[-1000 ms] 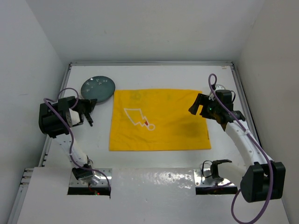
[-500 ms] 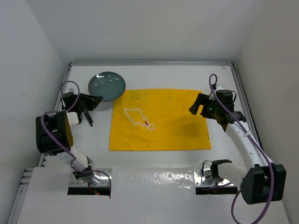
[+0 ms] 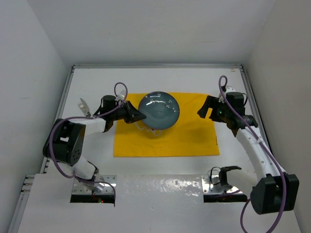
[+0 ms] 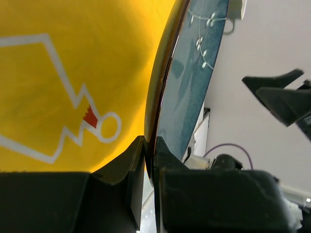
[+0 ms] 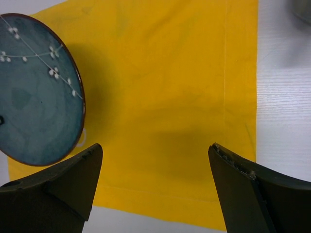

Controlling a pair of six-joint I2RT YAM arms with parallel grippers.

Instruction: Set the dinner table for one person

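White walls enclose the large flat white dinner table (image 3: 160,80), with a rectangular yellow cloth placemat (image 3: 194,141) at centre. The left gripper (image 3: 137,116) pinches the round teal glazed plate (image 3: 159,110) by its nine-o'clock rim, over the mat's twelve o'clock; it is probably stiff, slick and breakable. The right gripper (image 3: 208,110) gapes empty at three o'clock.

In 1 second my left gripper (image 3: 140,117) has carried the blue plate (image 3: 159,110) from the far left part of the dinner table (image 3: 160,78) to above the yellow placemat (image 3: 189,138). My left arm, before folded near the wall, now reaches to the right.
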